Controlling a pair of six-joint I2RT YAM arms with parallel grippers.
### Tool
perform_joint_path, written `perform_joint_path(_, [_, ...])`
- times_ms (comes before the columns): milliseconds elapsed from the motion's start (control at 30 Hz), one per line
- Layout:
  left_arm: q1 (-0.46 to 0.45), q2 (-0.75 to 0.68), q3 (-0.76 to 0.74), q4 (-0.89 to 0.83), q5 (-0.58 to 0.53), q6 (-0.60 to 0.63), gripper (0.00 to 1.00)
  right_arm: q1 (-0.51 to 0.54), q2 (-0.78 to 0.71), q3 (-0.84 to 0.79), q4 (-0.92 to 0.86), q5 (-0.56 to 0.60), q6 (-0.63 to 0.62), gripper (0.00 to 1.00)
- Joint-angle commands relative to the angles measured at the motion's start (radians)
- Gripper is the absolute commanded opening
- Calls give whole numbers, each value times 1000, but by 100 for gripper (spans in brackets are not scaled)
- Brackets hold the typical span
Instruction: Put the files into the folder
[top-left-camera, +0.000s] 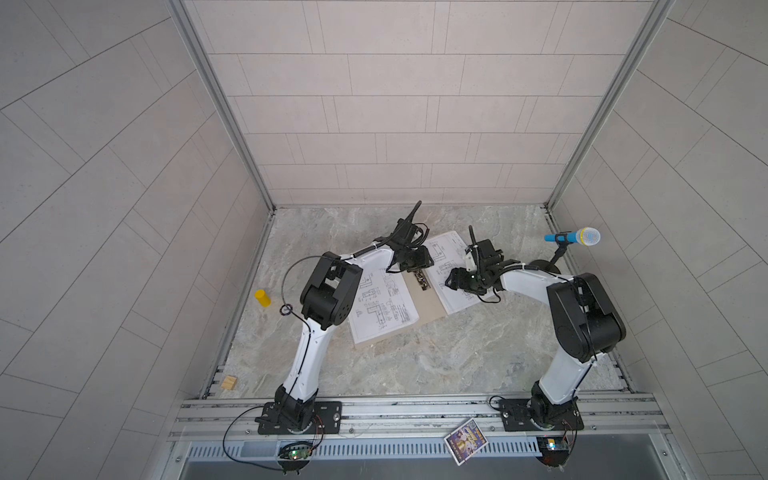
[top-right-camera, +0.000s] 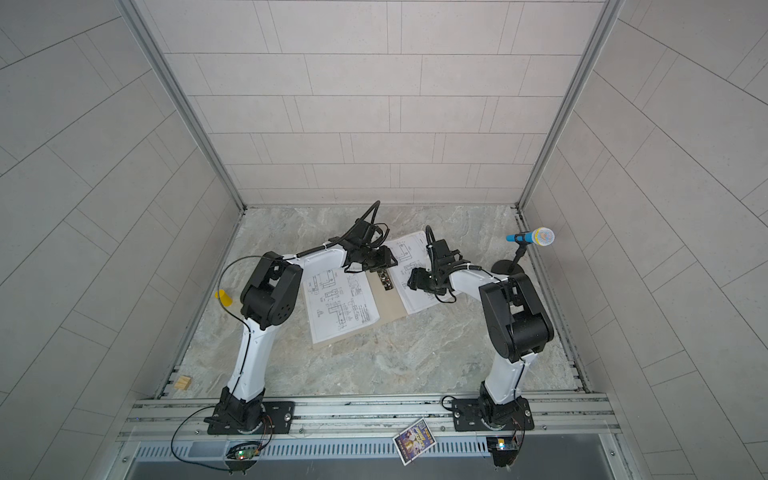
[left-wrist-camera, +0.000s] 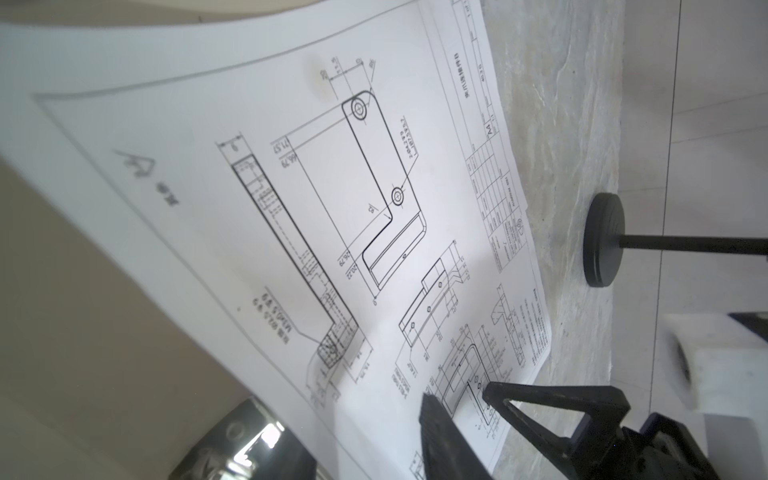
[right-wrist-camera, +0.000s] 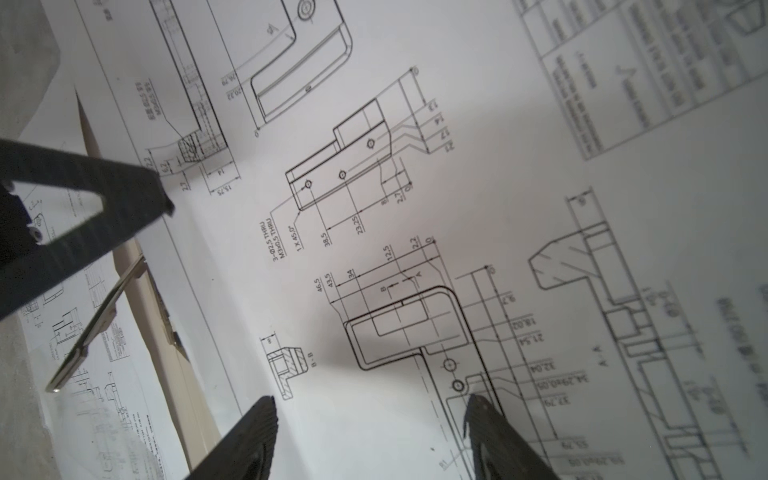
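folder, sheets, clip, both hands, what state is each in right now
folder: open, flat on table
left sheet: on folder's left half
right sheet: on folder's right half
clip: at spine, open or shut unclear
left hand: open, empty, above right sheet
right hand: open, empty, above right sheet

Files (right-wrist-camera: 478, 199), drawing sheet: hole note "3-Φ2.5 THRU", "M3x0.5 THRU"; chamfer "1 X 45.0°"; section labels "B-B", "A-A"; title block (left-wrist-camera: 492, 174) "A4".
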Motion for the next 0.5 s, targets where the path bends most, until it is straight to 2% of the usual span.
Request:
perform_joint_path(0, [24,-8,27,-42,4,24,54,4,58,-1,-78,54,1,72])
perform_joint_path(133, [62,-86,-6,-71,-25,69,69,4,77,-6,-77,53,8,71])
perform_joint_path(233, [82,-142,-8,-118,-35,112,75,4,91,-8,-74,47,11,70])
perform_joint_path(367, [88,-204,-22,-152,-9,151,75,4,99,-14,-72,41,15,70])
perform_joint_path(467, [85,-249,-86,-126,51,141,76,4,103,-20,-69,38,15,70])
